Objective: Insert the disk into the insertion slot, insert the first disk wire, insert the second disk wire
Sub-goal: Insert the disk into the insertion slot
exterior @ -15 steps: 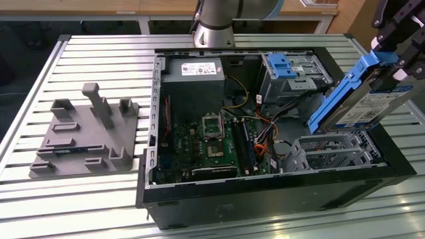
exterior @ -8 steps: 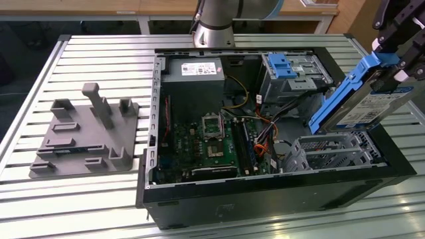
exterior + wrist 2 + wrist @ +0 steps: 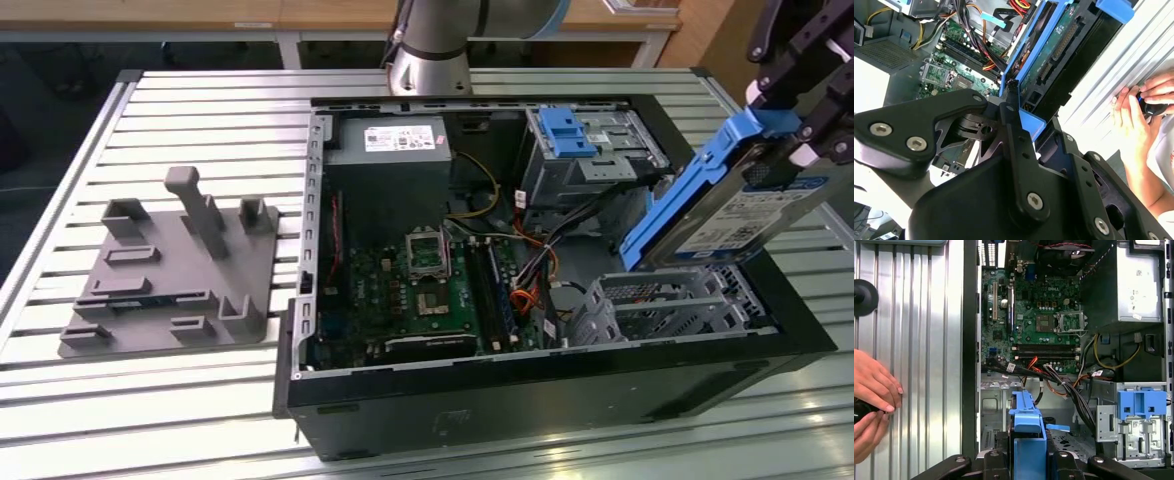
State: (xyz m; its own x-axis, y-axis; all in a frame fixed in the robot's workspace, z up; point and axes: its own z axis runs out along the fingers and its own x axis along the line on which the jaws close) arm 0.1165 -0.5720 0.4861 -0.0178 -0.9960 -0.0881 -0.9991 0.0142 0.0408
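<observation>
My gripper (image 3: 801, 130) is shut on the disk (image 3: 742, 215), a silver-grey drive with a white label in a blue carrier. In the exterior view it hangs steeply tilted over the open computer case, at the exterior view's right. Its lower end is just above the insertion slot (image 3: 661, 305), a low perforated metal cage in the case's near right corner. The first wrist view shows the blue carrier (image 3: 1027, 432) between my fingers (image 3: 990, 460), over the slot (image 3: 995, 412). In the second wrist view the disk's circuit-board underside (image 3: 1054, 55) faces the camera. Loose wires (image 3: 1066, 387) lie beside the slot.
A taller grey bay with a blue clip (image 3: 567, 132) stands behind the slot. The motherboard (image 3: 427, 290) and power supply (image 3: 394, 140) take up the case's other half. A grey fixture plate (image 3: 174, 270) lies on the slatted table. A person's hands (image 3: 871, 392) rest outside the case wall.
</observation>
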